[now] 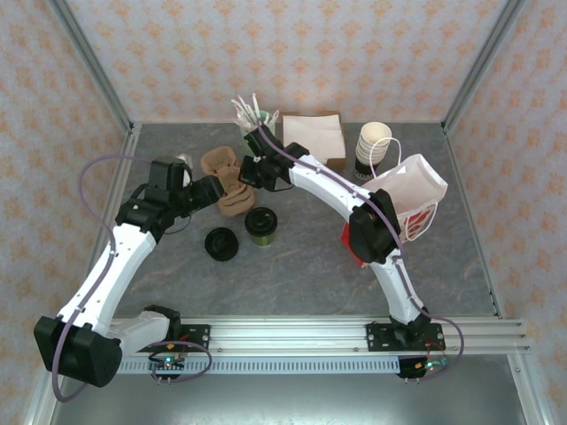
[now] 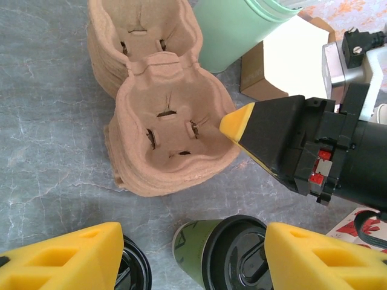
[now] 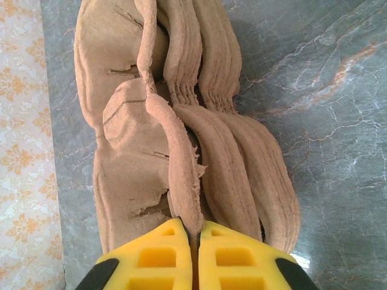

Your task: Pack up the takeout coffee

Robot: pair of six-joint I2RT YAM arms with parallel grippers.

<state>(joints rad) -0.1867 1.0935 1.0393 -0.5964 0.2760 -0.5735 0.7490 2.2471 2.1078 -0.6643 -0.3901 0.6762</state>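
Observation:
The takeout coffee point(image 1: 261, 226), a dark green paper cup with a black lid on it, stands mid-table; in the left wrist view the cup point(image 2: 196, 251) sits below my open left gripper point(image 2: 193, 241), between its spread yellow fingers and untouched. My left gripper point(image 1: 217, 189) hovers beside a stack of brown pulp cup carriers point(image 1: 232, 181). My right gripper point(image 3: 195, 232) is shut on the raised rim of the top carrier point(image 3: 175, 157); its yellow tip point(image 2: 239, 124) meets the carrier stack point(image 2: 169, 121) from the right.
A loose black lid point(image 1: 221, 243) lies left of the cup. Behind the carriers stand a mint cup of white utensils point(image 1: 252, 119), a brown box of napkins point(image 1: 314, 135) and stacked paper cups point(image 1: 372, 146). A white paper bag point(image 1: 412, 190) lies at the right.

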